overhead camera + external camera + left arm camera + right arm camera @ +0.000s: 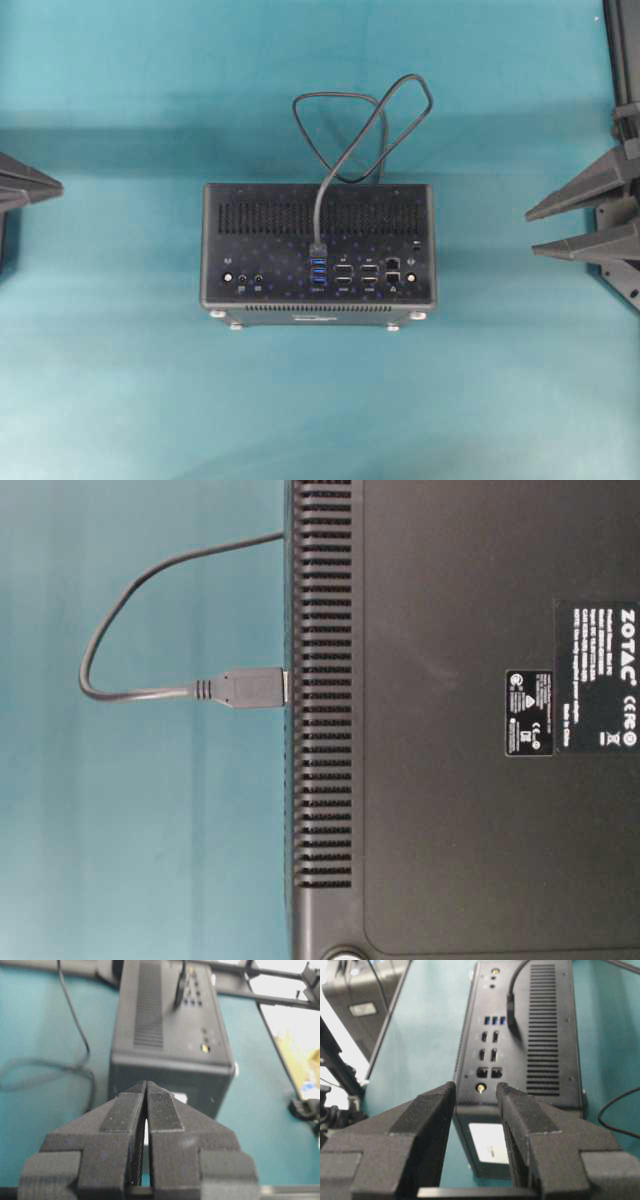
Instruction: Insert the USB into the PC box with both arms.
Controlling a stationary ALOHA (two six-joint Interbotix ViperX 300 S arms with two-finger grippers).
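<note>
The PC box [400, 215] lies in the middle of the teal table with its port face up. The USB plug [318, 250] stands at the top blue port, its metal end against the box face [460, 730], and its plug [250, 688] juts straight out. The cable [350, 130] loops behind the box. My left gripper [58, 187] is at the far left, away from the box, shut with nothing in it [146, 1082]. At the far right my right gripper [530, 234] stands open and empty, also clear of the box [520, 1060], with its fingertips [476, 1087] pointing at the box's end.
The cable's slack [75, 1025] lies on the table behind the box. The table's edge and a dark case [360, 995] beyond it show at the left of the right wrist view. A black arm frame [625, 60] stands at the back right.
</note>
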